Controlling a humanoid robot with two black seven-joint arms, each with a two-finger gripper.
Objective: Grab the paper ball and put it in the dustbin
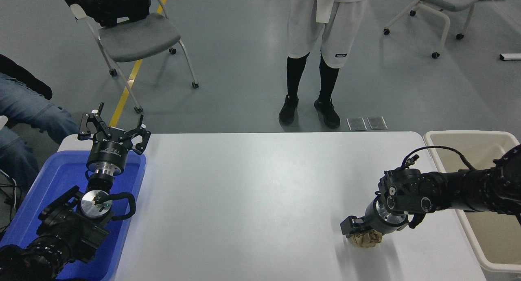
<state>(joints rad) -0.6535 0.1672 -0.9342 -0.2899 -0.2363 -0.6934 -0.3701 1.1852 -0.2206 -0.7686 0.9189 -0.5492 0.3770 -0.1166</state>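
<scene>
Grip not clear: right end effector [363, 232] down on paper ball [366, 239], ball low on desk [252, 191] near-right; lift + drop into dustbin [468, 135] at right left to do.

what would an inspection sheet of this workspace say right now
surface: white table, bare across the middle
job's things: paper ball on the table near the right front, under the right gripper; dustbin off the table's right end, nothing visible inside
clutter: blue tray at the left end, under the left arm
grippers: right gripper down on the ball, grip not clear; left gripper parked over the tray's far edge, fingers spread
cables: black cable looped over the right arm; more wires at the left edge of the picture
surroundings: person standing beyond the table, seated person at left, two chairs
</scene>
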